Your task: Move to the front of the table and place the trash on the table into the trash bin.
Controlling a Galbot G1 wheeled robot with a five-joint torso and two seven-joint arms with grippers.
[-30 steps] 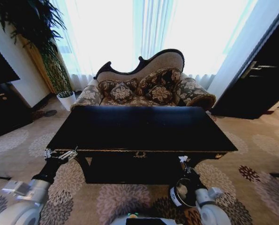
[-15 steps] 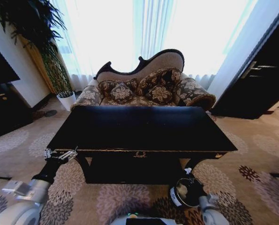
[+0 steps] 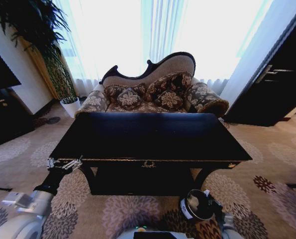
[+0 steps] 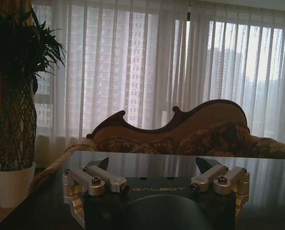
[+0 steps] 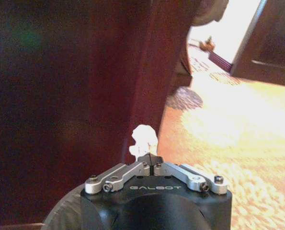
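A hotel-like lounge: ornate chaise sofa (image 3: pixel 152 89), sheer curtains (image 3: pixel 138 30), patterned carpet (image 3: pixel 267 164), potted plant (image 3: pixel 53 59).

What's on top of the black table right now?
The table top shows nothing but window glare. The left gripper sits at its front left corner. The right gripper, down by the trash bin, pinches a white tissue.

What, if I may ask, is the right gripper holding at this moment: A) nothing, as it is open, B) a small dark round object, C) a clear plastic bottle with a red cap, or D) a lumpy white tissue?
D: in the right wrist view the right gripper is shut on a lumpy white tissue sticking out past its tips, beside the table's dark leg.
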